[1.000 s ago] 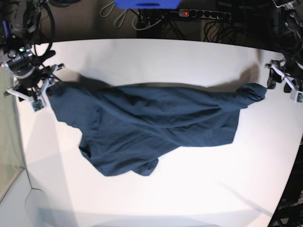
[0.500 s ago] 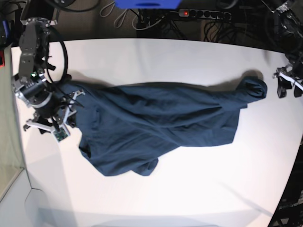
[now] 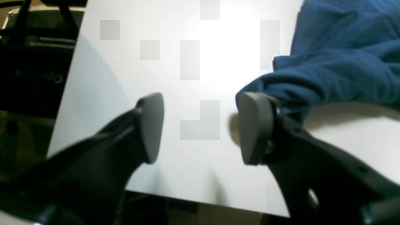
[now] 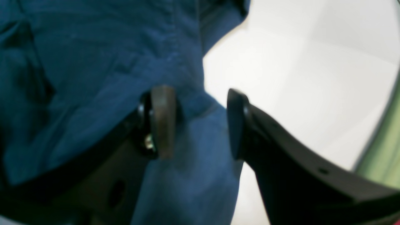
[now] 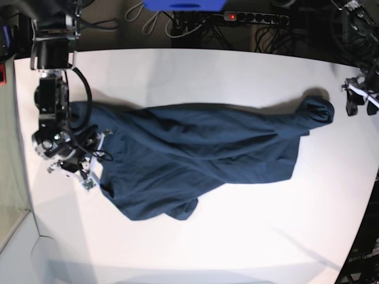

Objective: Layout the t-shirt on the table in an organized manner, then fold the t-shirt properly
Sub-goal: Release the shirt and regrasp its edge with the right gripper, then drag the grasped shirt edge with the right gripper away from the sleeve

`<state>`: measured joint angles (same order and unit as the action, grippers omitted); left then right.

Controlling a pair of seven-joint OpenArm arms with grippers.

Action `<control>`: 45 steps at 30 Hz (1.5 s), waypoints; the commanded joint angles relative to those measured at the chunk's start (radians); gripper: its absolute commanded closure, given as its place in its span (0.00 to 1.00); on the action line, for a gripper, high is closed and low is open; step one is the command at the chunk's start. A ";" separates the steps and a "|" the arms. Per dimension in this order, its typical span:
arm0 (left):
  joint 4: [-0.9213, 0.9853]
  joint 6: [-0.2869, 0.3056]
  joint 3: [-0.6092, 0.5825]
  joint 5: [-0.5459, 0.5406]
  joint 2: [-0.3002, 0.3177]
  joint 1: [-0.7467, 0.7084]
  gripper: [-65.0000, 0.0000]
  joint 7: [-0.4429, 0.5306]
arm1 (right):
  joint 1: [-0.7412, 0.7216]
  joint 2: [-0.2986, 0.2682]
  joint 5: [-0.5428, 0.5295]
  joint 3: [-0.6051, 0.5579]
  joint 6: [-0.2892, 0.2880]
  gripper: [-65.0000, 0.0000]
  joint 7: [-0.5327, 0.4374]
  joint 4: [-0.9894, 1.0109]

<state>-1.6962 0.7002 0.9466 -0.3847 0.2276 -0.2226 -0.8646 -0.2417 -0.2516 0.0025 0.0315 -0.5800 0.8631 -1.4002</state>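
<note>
Across the large smooth white table (image 5: 195, 248) lies the crumpled dark navy-blue fabric t-shirt (image 5: 201, 154). Right gripper (image 4: 195, 123): jaws apart, straddling its edge. Left gripper (image 3: 200, 128): jaws apart, empty, beside it.

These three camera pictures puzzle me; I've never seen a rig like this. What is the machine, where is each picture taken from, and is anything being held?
It is a robot with two arms, each ending in a two-fingered gripper. The base view looks down on a white table with a crumpled navy t-shirt. The other two pictures come from cameras on the wrists. The left gripper stands open over bare table beside the shirt's end, holding nothing. The right gripper is open over the shirt's other end, with cloth seen between its fingers, but not clamped.
</note>
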 commanded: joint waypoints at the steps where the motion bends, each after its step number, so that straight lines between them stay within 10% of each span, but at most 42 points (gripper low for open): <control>1: -0.020 -0.002 0.004 -0.015 0.019 0.007 0.43 0.020 | -0.037 -0.013 -0.002 0.005 0.001 0.57 -0.014 0.009; 10: -0.017 -0.002 0.004 -0.015 0.020 0.012 0.43 0.020 | -0.060 -0.028 -0.002 0.005 -0.001 0.60 -0.063 0.163; 16: -0.015 -0.002 0.004 -0.015 0.020 0.013 0.43 0.021 | -0.060 -0.030 -0.003 0.003 -0.001 1.00 -0.057 0.201; 35: -0.018 -0.002 0.002 -0.015 0.017 0.013 0.43 0.021 | 0.061 -0.064 -0.003 0.005 -0.001 1.00 0.058 -0.318; 45: -0.018 -0.002 0.004 -0.015 0.016 0.010 0.43 0.021 | 0.091 -0.070 -0.003 0.012 -0.001 0.51 0.051 -0.291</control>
<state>-1.6962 0.7002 0.9455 -0.3855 0.2264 -0.2157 -0.8639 -0.1261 -0.3050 0.0025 0.0364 -0.5800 0.9340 -1.6726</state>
